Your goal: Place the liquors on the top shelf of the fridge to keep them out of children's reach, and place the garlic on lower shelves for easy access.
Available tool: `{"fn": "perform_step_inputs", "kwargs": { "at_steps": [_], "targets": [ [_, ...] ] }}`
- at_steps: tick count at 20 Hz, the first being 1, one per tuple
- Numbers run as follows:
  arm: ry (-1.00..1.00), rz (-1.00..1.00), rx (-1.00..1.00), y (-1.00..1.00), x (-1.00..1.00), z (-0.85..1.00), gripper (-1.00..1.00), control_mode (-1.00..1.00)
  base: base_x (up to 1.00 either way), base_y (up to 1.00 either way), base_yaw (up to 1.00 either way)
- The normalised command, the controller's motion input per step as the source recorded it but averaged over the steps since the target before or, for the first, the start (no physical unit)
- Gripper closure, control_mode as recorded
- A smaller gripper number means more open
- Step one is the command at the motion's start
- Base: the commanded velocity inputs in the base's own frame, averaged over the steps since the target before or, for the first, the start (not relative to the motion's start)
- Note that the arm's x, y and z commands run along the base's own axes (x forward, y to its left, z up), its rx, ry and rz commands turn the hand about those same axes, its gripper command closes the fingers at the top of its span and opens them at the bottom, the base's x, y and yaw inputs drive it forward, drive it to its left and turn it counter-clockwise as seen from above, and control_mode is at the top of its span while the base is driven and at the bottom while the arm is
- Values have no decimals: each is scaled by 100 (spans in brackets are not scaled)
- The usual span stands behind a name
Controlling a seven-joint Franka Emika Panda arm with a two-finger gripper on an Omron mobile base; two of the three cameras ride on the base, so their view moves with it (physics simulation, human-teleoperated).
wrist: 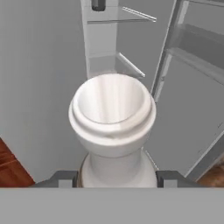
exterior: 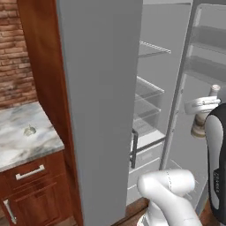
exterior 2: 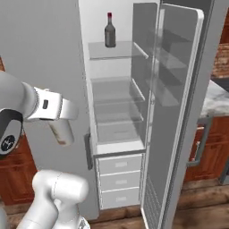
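My gripper (wrist: 117,179) is shut on the pale cream bottle (wrist: 111,118), whose mouth points toward the hand camera. From the left base the same bottle (exterior: 200,126) hangs in the gripper (exterior: 202,106) in front of the open fridge (exterior: 152,101). From the right base the bottle (exterior 2: 61,132) sits under the hand (exterior 2: 60,117), left of the opening. The dark bottle with a red cap (exterior 2: 109,30) stands on the top shelf (exterior 2: 117,50). Lower shelves (exterior 2: 117,102) are bare. A small pale bulb, the garlic (exterior: 29,130), lies on the marble counter (exterior: 17,145).
A wide grey fridge door (exterior: 101,110) stands between the counter and the fridge interior. The other door (exterior 2: 179,112), with door racks, stands open on the right. White drawers (exterior 2: 120,164) fill the fridge bottom. Dark wood cabinets (exterior: 35,190) flank it.
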Motion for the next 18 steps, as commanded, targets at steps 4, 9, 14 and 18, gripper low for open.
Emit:
{"fn": "perform_step_inputs", "kwargs": {
  "at_steps": [4,9,14,18],
  "targets": [
    [0,0,0,0,0,0,100,100,36,-74,26],
    [0,0,0,0,0,0,100,100,35,-28,30],
    [0,0,0,0,0,0,100,100,33,-4,31],
    [0,0,0,0,0,0,100,100,42,-32,26]
  ]
}}
